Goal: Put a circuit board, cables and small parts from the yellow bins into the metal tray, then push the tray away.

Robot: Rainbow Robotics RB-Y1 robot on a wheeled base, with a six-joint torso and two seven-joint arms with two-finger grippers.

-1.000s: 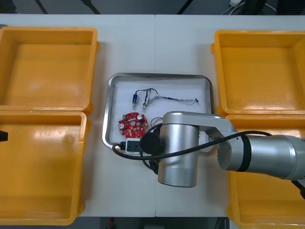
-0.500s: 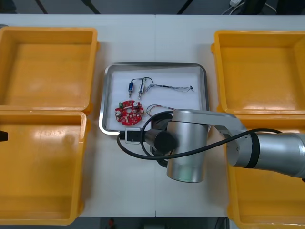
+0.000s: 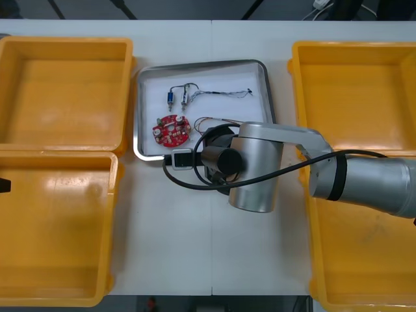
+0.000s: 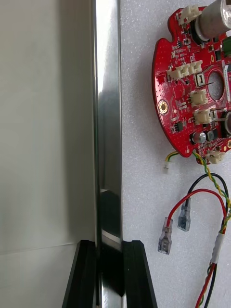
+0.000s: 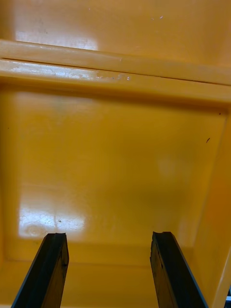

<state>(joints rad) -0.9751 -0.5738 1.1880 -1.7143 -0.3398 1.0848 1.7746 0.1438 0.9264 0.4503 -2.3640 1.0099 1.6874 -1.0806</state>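
The metal tray (image 3: 138, 110), white inside, lies at the table's far middle. In it are a round red circuit board (image 3: 171, 129), small metal parts (image 3: 177, 97) on a thin cable (image 3: 224, 93), and a red and yellow cable (image 3: 218, 121). My right arm (image 3: 250, 166) reaches over the tray's near edge. In the right wrist view my right gripper (image 4: 109, 248) is shut on the tray's rim (image 4: 108, 120), one finger on each side of it, with the board (image 4: 197, 96) and cable ends (image 4: 173, 226) just inside. My left gripper (image 5: 108, 240) hangs open over a yellow bin's floor (image 5: 115, 159).
Two yellow bins stand at each side: far left (image 3: 65, 44), near left (image 3: 58, 159), far right (image 3: 351, 47), near right (image 3: 364, 286). The tray's left wall sits close to the far left bin. Bare table lies in front of the tray.
The tray has slid away toward the table's far edge and a little leftward, with my right gripper holding its near rim and moving with it. The left arm has not moved.
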